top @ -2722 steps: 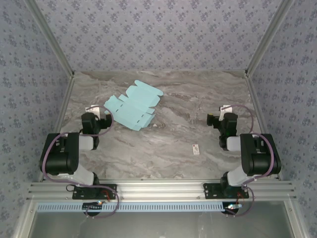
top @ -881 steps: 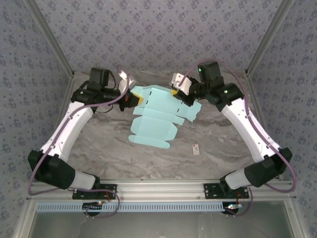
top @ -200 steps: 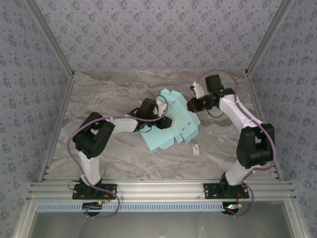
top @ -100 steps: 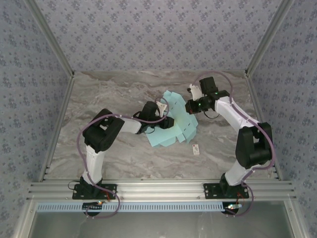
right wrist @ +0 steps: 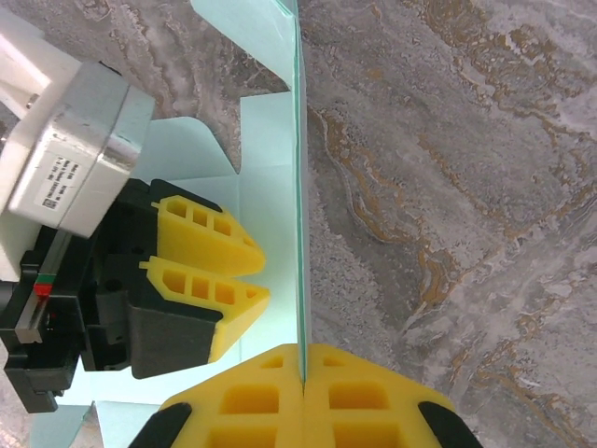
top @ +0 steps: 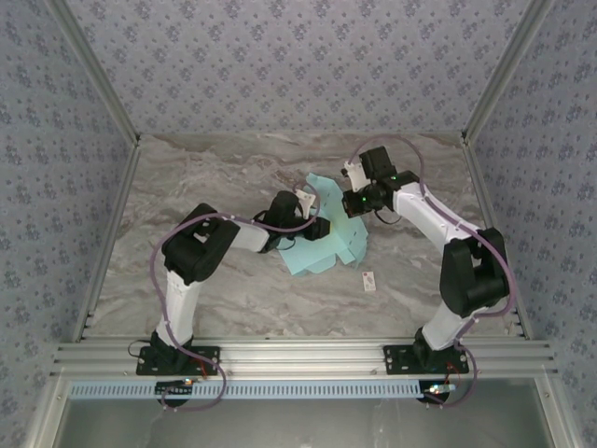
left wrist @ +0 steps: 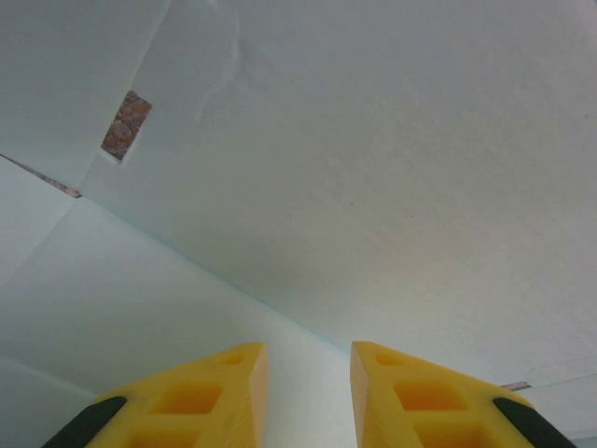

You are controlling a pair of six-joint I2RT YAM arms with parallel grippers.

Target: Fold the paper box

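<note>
- Top view: the paper box (top: pixel 328 248) is an open, flat-cut turquoise sheet on the marble table (top: pixel 215 177), just off the table's middle toward 3 o'clock.
- My left gripper (top: pixel 319 227) reaches in from 9 o'clock, and its tip sits over the sheet's middle.
- My right gripper (top: pixel 352 202) is at the sheet's 1 o'clock edge. The card there is lifted off the table rather than lying flat.
- A tiny white tag (top: pixel 369 280) lies on the marble at 4 o'clock from the sheet, just beside its edge but apart from it.
- Left wrist view: pale card everywhere, the paper box (left wrist: pixel 373 168) right up close with a fold line running across it.
- My left gripper (left wrist: pixel 308 351) is at 6 o'clock. Its yellow fingers (left wrist: pixel 229 397) stand slightly spread with a narrow gap, and I see nothing between them.
- A small cut-out slot (left wrist: pixel 126 124) at 10 o'clock shows marble through the card.
- Right wrist view: my right gripper (right wrist: pixel 302 359) is at 6 o'clock with its fingers pressed together, pinching the card's edge.
- From that pinch, a panel of the paper box (right wrist: pixel 270 196) runs edge-on straight up to 12 o'clock.
- My left gripper (right wrist: pixel 262 273) shows at 9 o'clock, its tips near that raised panel. I can't tell whether they touch it.
- Bare table (right wrist: pixel 448 187) fills the 3 o'clock side.
</note>
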